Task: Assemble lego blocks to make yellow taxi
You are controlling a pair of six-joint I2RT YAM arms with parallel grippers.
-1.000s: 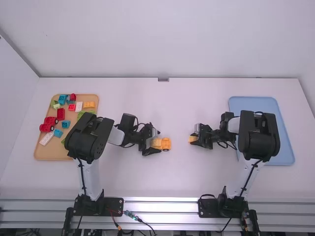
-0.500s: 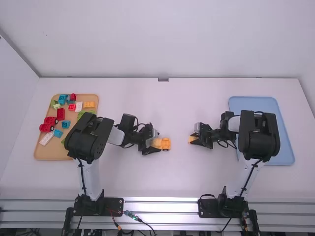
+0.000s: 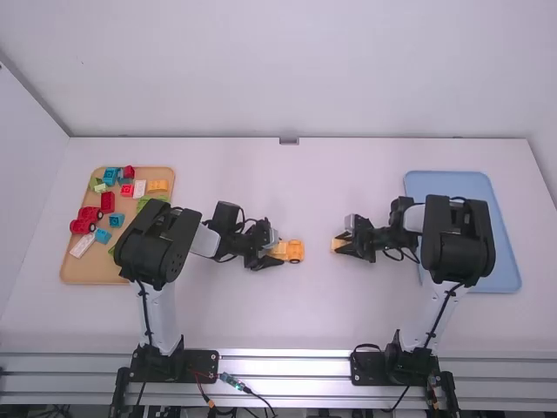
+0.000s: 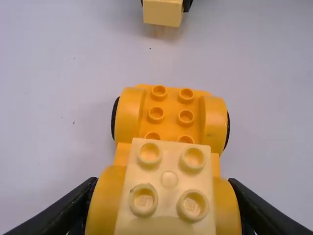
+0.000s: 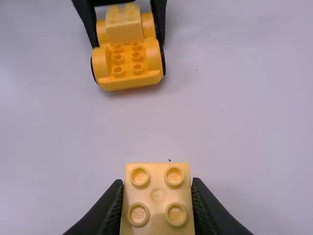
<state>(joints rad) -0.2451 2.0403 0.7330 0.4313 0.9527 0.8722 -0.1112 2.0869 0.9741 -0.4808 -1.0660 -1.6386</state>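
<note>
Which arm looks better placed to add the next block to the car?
Right, I'd judge: the right gripper holds a yellow block, and the car has bare studs at its nearer end. The left gripper is closing on the car, so it likely suits steadying.

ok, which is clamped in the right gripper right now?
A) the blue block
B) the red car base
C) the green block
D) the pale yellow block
D: the right wrist view shows the fingers of the right gripper against opposite sides of the pale yellow block.
</note>
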